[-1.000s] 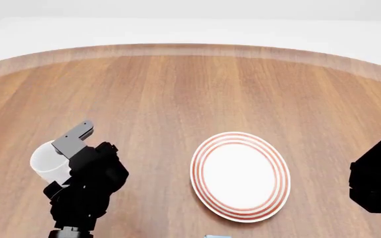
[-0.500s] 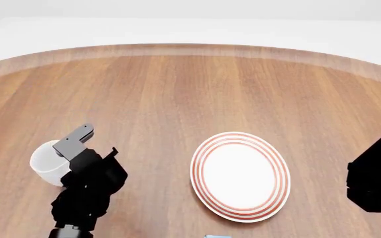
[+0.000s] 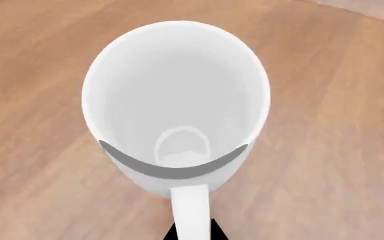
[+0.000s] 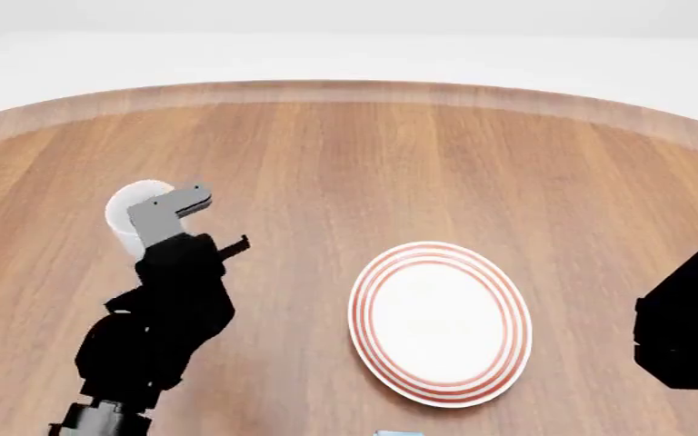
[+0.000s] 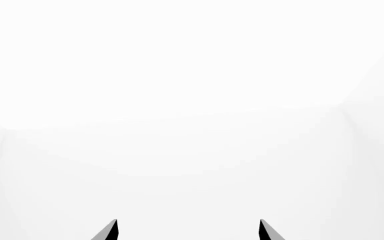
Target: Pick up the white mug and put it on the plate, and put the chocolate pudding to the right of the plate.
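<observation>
The white mug [image 4: 134,207] shows at the left in the head view, held by its handle in my left gripper [image 4: 164,218]. From the left wrist I look down into the mug [image 3: 175,95]; its handle [image 3: 189,210] runs between the two dark tips of my left gripper [image 3: 190,232]. The red-ringed plate [image 4: 440,322] lies at the front right of the mug, well apart from it. A pale sliver at the head view's bottom edge [image 4: 398,433] may be the chocolate pudding; the rest is out of view. My right gripper [image 5: 188,230] stands open, facing blank white.
The round wooden table [image 4: 362,163] spreads around mug and plate, its far edge curving against a white floor. My right arm [image 4: 689,327] is a black mass at the right edge of the head view.
My left arm has carried the mug up and away from the front left of the table, towards the far side and slightly right. The plate and right arm have not moved.
</observation>
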### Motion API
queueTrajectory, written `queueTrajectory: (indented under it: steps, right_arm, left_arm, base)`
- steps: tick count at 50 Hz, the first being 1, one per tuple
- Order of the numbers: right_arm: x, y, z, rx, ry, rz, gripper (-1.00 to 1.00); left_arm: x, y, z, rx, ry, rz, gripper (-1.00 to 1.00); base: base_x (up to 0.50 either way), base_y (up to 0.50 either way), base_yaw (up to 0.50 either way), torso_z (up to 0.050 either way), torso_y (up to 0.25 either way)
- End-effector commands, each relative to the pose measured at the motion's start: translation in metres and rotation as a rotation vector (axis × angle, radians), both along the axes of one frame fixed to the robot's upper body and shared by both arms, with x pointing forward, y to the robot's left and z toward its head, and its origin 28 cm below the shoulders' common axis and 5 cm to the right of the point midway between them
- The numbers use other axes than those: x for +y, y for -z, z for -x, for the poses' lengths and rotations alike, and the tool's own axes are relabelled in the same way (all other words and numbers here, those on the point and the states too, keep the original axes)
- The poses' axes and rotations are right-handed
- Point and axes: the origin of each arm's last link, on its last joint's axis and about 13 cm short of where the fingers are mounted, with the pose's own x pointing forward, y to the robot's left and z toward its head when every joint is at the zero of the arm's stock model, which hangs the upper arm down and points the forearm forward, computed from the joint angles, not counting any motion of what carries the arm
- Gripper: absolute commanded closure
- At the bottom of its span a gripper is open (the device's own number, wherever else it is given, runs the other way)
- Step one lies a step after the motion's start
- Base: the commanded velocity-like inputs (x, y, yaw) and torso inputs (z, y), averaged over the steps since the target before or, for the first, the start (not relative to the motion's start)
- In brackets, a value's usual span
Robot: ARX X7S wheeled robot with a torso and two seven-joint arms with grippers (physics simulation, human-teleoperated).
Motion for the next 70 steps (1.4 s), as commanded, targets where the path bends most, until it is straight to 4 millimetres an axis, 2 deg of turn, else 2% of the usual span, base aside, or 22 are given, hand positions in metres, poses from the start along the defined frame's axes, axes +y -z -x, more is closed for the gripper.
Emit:
queueTrajectory:
  steps: [1, 7, 15, 23, 32, 35, 41, 51, 54, 63, 70]
  right_arm:
    - [-0.002, -0.001, 0.001, -0.017, 0.028, 0.016, -1.0]
    - [-0.001, -0.001, 0.0, -0.016, 0.025, 0.018, -1.0]
    - [-0.001, -0.001, 0.001, -0.019, 0.026, 0.019, -1.0]
    - [-0.002, -0.001, 0.001, -0.019, 0.027, 0.017, -1.0]
    - [-0.002, -0.001, 0.001, -0.018, 0.025, 0.016, -1.0]
    - [-0.002, -0.001, 0.001, -0.018, 0.023, 0.016, -1.0]
    - [-0.003, 0.0, 0.0, -0.017, 0.026, 0.011, -1.0]
    - [-0.003, 0.001, 0.001, -0.018, 0.027, 0.01, -1.0]
    - [-0.003, 0.001, 0.0, -0.017, 0.026, 0.01, -1.0]
    - [-0.003, 0.002, 0.0, -0.016, 0.025, 0.008, -1.0]
    - [-0.003, 0.0, 0.001, -0.019, 0.027, 0.007, -1.0]
  left_arm:
    - [-0.018, -0.057, 0.03, -0.205, 0.517, -0.181, 1.0]
    - [-0.019, -0.089, 0.052, -0.281, 0.713, -0.274, 1.0]
    - [-0.025, -0.106, 0.065, -0.287, 0.932, -0.378, 1.0]
    - [-0.03, -0.125, 0.06, -0.249, 1.09, -0.431, 1.0]
    - [-0.033, -0.145, 0.04, -0.186, 1.242, -0.427, 1.0]
    - [-0.036, -0.153, 0.035, -0.168, 1.267, -0.404, 1.0]
    - [-0.046, -0.163, 0.034, -0.141, 1.377, -0.232, 1.0]
    - [-0.055, -0.167, 0.024, -0.111, 1.42, -0.107, 1.0]
    - [-0.06, -0.165, 0.023, -0.087, 1.441, -0.012, 1.0]
    - [-0.072, -0.153, 0.019, -0.052, 1.447, 0.045, 1.0]
    - [-0.083, -0.131, 0.018, 0.005, 1.46, 0.052, 1.0]
  base:
    - [0.0, 0.0, 0.0, 0.0, 0.0]
    - [0.0, 0.0, 0.0, 0.0, 0.0]
    - [0.0, 0.0, 0.0, 0.0, 0.0]
    - [0.0, 0.0, 0.0, 0.0, 0.0]
    - [0.0, 0.0, 0.0, 0.0, 0.0]
    - [0.0, 0.0, 0.0, 0.0, 0.0]
    - [0.0, 0.0, 0.0, 0.0, 0.0]
    - [0.0, 0.0, 0.0, 0.0, 0.0]
    - [0.0, 0.0, 0.0, 0.0, 0.0]
    - [0.0, 0.0, 0.0, 0.0, 0.0]
    - [0.0, 0.0, 0.0, 0.0, 0.0]
